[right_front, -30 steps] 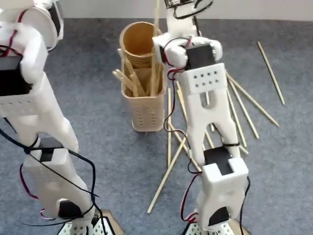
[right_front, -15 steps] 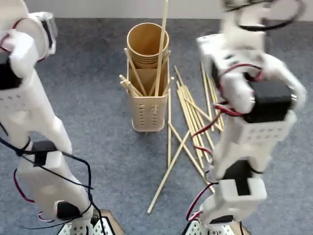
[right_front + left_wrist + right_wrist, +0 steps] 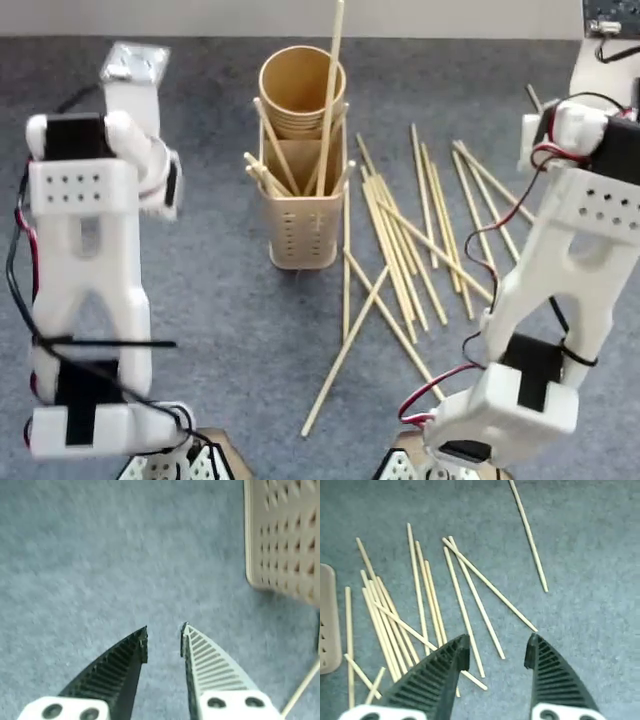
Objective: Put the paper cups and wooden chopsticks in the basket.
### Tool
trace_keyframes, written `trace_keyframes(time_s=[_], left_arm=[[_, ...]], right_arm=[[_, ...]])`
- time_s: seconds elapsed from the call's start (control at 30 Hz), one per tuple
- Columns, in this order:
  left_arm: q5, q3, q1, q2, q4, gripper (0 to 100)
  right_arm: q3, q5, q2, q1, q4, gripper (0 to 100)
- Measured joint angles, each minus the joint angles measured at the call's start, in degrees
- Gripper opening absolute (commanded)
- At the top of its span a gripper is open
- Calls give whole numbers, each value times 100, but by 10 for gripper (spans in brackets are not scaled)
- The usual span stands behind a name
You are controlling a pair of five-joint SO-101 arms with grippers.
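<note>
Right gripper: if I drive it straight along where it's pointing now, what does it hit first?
Probably the loose chopsticks lying flat on the grey mat, right ahead of the open right gripper. Nothing shows in between, though depth is unclear.

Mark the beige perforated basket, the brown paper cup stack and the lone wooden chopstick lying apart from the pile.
beige perforated basket [image 3: 298,235]: high view, front wall.
brown paper cup stack [image 3: 292,88]: high view, inside of top cup.
lone wooden chopstick [image 3: 529,536]: right wrist view, mid-shaft.
</note>
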State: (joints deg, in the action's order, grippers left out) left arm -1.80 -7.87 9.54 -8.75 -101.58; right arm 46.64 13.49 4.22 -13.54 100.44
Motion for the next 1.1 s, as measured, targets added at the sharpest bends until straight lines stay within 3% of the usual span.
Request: trace_keyframes(time_s=[0.13,0.33,0.5,0.6,0.77,0.9,1.1], left_arm=[[0,1345,-9,-519,554,270],[9,3138,-9,-580,1996,252],[9,3763,-9,-580,2796,252],[9,4009,-9,-580,3244,252],[9,4070,-9,-580,3411,252],[9,4070,-9,-580,3420,252],[9,4070,-9,-580,3437,252]], right_arm=[[-1160,316,-141,-26,-88,184],[-3367,413,-545,-62,-1336,184],[-5477,510,-2259,53,-2400,184],[-7165,818,-3244,519,-3314,184],[-9688,1231,-3613,949,-5037,184],[-10022,1582,-3631,774,-5908,184],[-9943,1934,-3754,387,-6119,184]])
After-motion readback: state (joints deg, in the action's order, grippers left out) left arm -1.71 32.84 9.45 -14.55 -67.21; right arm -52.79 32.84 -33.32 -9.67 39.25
